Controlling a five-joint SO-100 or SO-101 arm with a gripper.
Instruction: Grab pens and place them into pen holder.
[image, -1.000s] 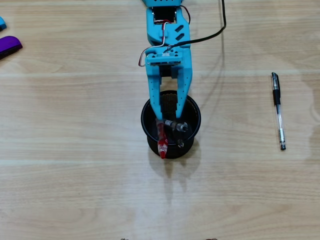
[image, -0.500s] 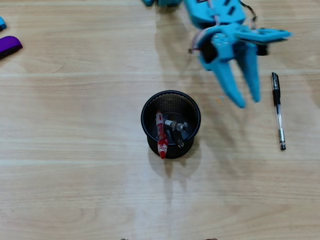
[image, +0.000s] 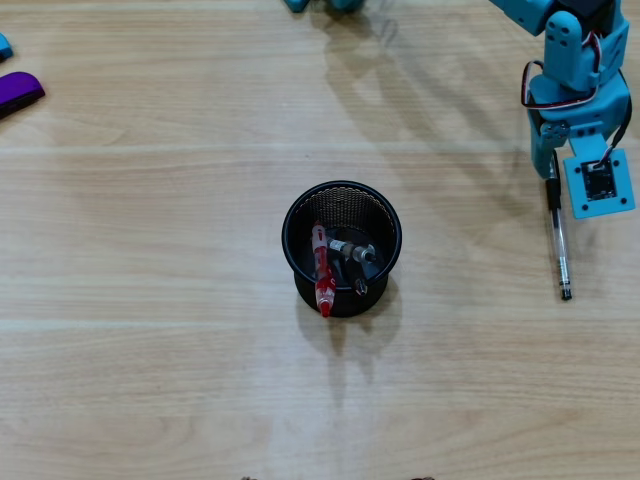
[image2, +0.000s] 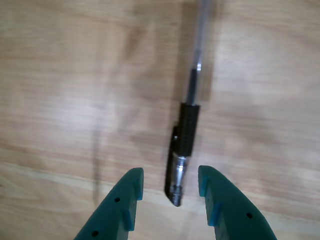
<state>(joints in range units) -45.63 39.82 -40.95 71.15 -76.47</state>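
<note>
Lying on the table (image: 150, 380), the pen (image2: 186, 134) has its end between the parted, empty tool (image2: 170, 183) fingers

Just a light wood-grain table (image: 150, 380) filling the whole overhead view, pale planks running left to right. Lighting's soft and even, faint shadows near the top, slight sheen on the right.

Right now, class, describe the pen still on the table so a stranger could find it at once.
Start at the black mesh holder mid-table in the overhead view, then look right. Under the blue hand lies the pen, alone on bare wood: clear barrel, black grip, unlike the red one in the holder.
</note>
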